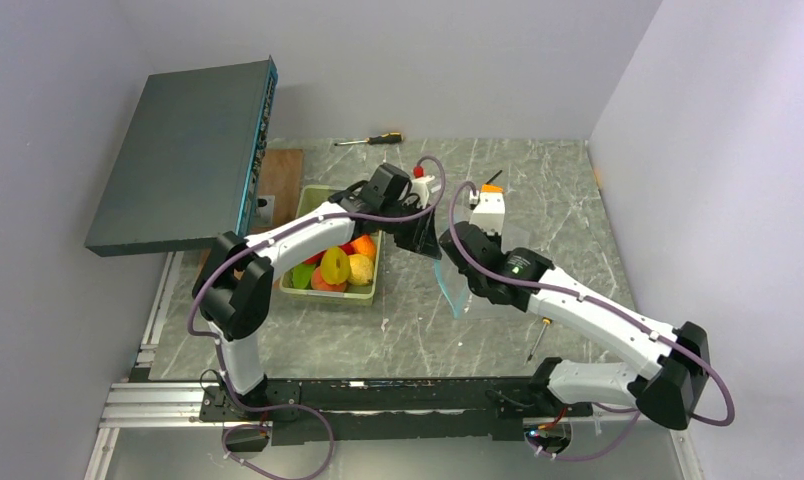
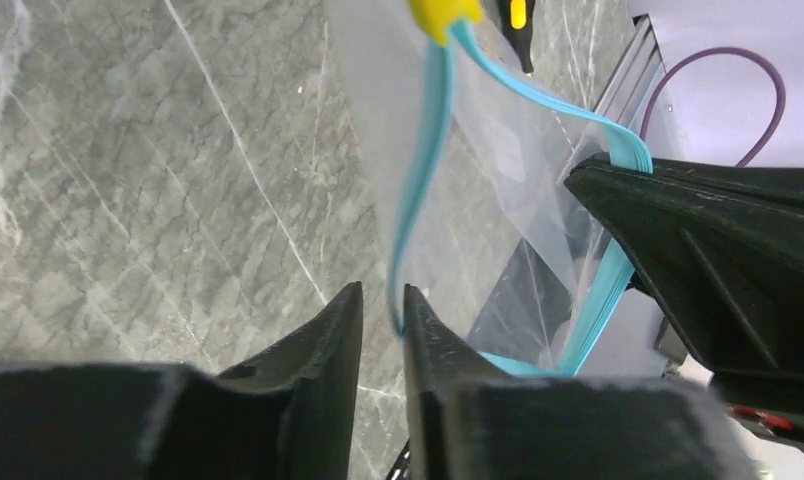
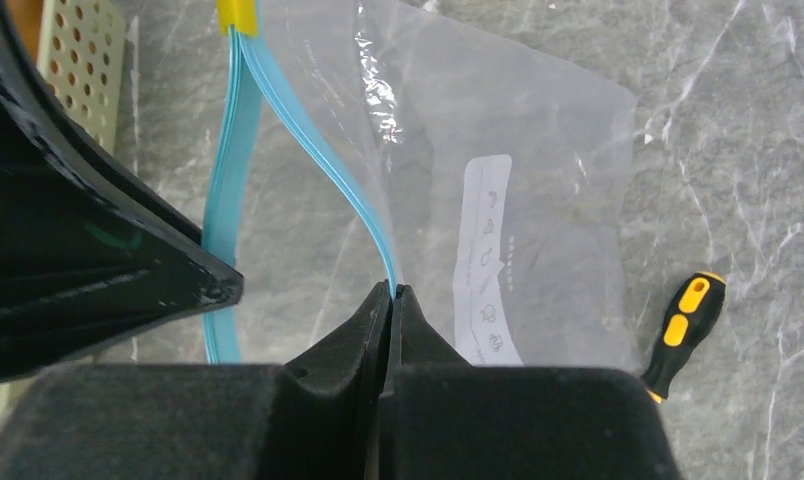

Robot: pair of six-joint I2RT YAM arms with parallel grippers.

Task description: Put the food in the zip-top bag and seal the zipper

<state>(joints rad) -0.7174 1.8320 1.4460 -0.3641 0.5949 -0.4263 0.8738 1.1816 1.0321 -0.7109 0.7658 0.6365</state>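
Your right hand is clamped shut on one lip of the zipper, holding the clear zip-top bag over the middle of the desk. Your left hand stands barely parted, the other lip running down into its gap. The food sits in the tray toward the left edge.

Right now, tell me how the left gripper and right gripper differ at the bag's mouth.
The right gripper has its jaws pressed shut on one lip of the zipper; the left gripper has its jaws slightly apart, the other lip in the gap. The right gripper sits on the screwdriver side, the left gripper on the tray side. Both are at the mouth of the zip-top bag, its lips spread apart.
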